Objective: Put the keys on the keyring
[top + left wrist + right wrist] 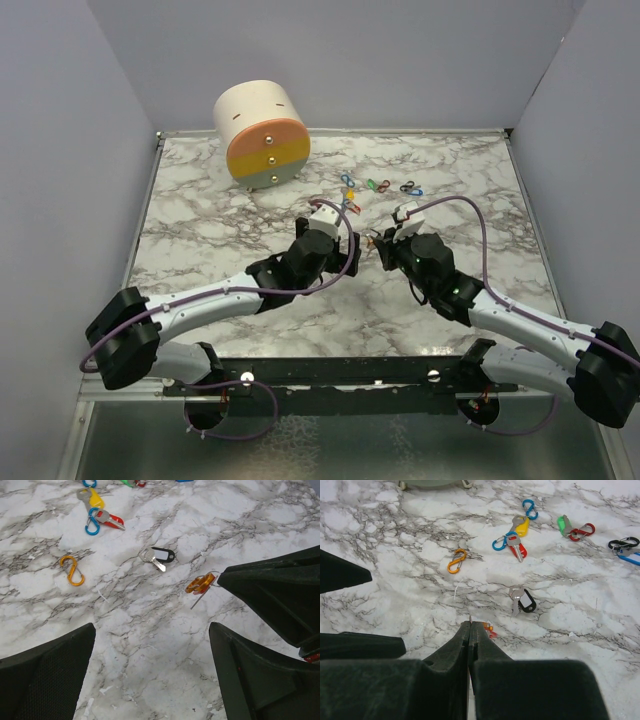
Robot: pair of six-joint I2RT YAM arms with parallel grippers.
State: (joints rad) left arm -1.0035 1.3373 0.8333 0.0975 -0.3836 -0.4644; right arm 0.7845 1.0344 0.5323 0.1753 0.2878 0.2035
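Observation:
My right gripper [469,625] is shut on the keyring [200,584], an orange ring with a thin wire. It holds the ring well above the marble. My left gripper [151,630] is open and empty, hovering just left of the right gripper's tips [220,577]. A black-headed key [159,557] lies just beyond the keyring. Farther off lie a yellow-headed key [95,500], a red-headed key [114,520] and a green-headed key [563,524]. In the top view the two grippers, left [345,238] and right [378,243], meet mid-table.
An orange figure-8 clip [72,570] lies left of the black key. Blue clips [530,509], a red clip [583,531] and a black clip [623,544] lie among the keys. A cream and orange drum [263,134] stands at the back left. Grey walls [60,150] enclose the table.

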